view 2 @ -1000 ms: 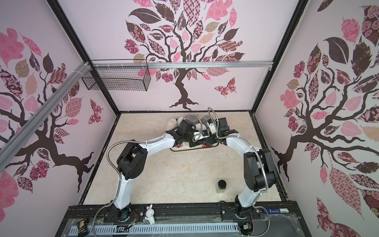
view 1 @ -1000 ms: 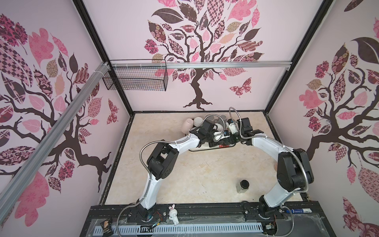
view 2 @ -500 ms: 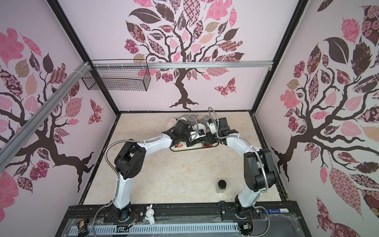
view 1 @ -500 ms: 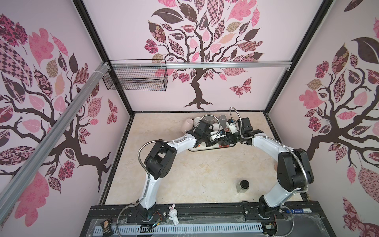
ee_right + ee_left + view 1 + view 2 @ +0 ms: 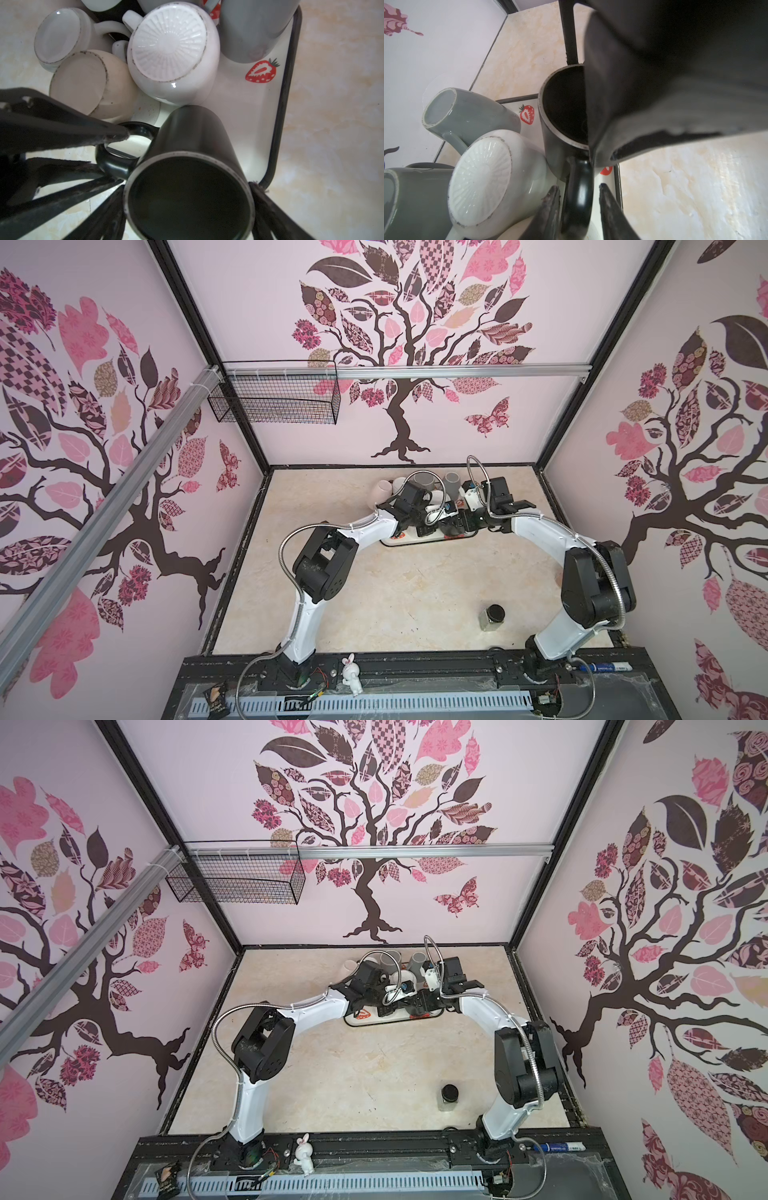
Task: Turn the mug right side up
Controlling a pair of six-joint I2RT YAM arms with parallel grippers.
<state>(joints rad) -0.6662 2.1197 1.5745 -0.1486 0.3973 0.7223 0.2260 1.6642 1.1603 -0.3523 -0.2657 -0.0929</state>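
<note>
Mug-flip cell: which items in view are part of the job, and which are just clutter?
In play: black mug, right gripper clamping its body, left gripper astride its handle, strawberry tray.
Idle: white ribbed mug, beige mug, grey mugs, lidded jar, bunny figurine, marker.

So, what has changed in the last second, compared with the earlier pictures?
The left gripper has edged slightly leftward in both top views, and its jaws have narrowed around the handle of the black mug; firm contact is unclear. Nothing was let go. Unchanged: the right gripper stays clamped on that mug; the tray, the other mugs and the jar have not moved.
</note>
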